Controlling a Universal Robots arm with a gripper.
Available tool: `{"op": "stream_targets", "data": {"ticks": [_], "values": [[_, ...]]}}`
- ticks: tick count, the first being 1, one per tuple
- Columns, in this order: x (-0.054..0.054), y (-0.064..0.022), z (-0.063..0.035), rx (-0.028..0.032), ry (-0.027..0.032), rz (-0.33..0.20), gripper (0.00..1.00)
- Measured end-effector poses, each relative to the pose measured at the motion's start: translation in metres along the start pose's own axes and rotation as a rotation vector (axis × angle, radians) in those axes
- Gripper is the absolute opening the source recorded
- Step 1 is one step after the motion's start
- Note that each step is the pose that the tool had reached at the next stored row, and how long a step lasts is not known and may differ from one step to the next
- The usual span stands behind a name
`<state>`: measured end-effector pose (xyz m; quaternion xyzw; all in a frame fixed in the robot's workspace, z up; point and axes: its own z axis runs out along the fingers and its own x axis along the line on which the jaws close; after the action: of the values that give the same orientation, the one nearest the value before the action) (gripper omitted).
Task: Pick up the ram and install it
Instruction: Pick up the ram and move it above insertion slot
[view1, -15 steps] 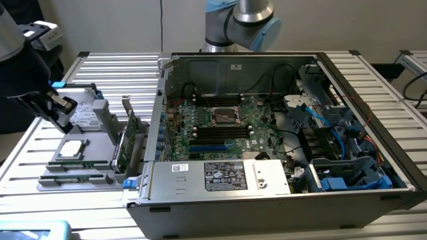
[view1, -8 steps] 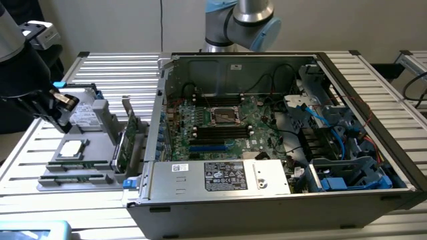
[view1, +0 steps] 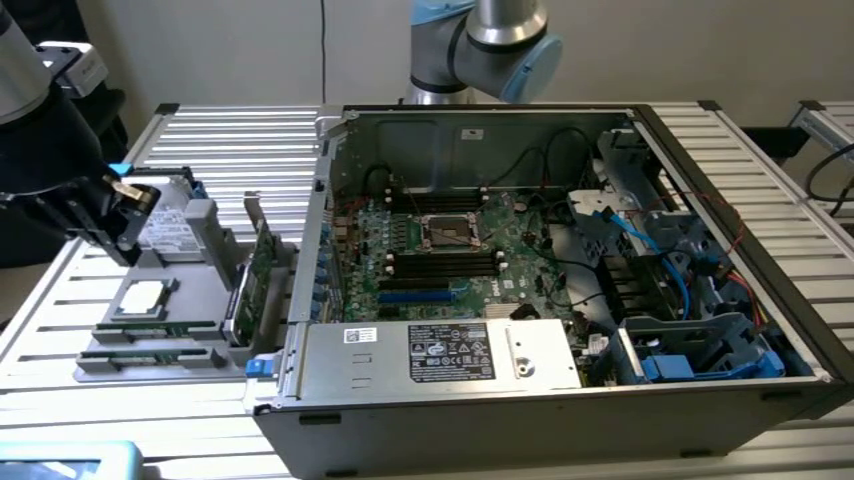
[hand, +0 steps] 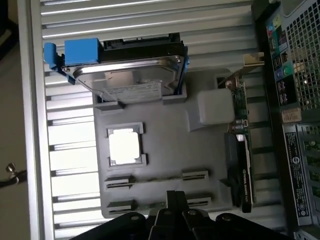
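Ram sticks (view1: 154, 328), two of them, lie in a grey parts tray (view1: 200, 268) just beside the open computer case (view1: 534, 430) on the slatted aluminium bench (view1: 240, 130). The exterior view looks into that case, where the motherboard (view1: 441, 250) lies flat with the robot arm (view1: 481, 40) rising behind it. The wrist view meets the case (hand: 295, 150) from its rear panel with the coloured ports, and looks straight down on the tray (hand: 165, 150).

On the tray, the hard drive (view1: 167, 225) in its blue caddy sits at the end away from the sticks. A green expansion card (view1: 260, 280) stands upright along the edge nearest the case. The CPU (view1: 144, 298) rests in a square pocket between drive and sticks.

From above, the sticks (hand: 155, 179) read as thin lines held by end clips, so they seem to stand on edge. They are parallel to each other. Their long axis runs crosswise to the card, with one end pointing at it and at the case.

In the exterior view, the black gripper (view1: 123, 245) hangs over the tray towards the exterior view's left. Its fingers (hand: 170, 200) are pressed together, nothing visibly between them, in line with one stick.
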<state>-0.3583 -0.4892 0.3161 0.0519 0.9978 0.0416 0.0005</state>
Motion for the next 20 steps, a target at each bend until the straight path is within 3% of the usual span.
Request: {"op": "stream_targets", "data": {"ticks": [20], "values": [[0.0, 0.0, 0.0, 0.0013, 0.0301, -0.363, 0.11]]}}
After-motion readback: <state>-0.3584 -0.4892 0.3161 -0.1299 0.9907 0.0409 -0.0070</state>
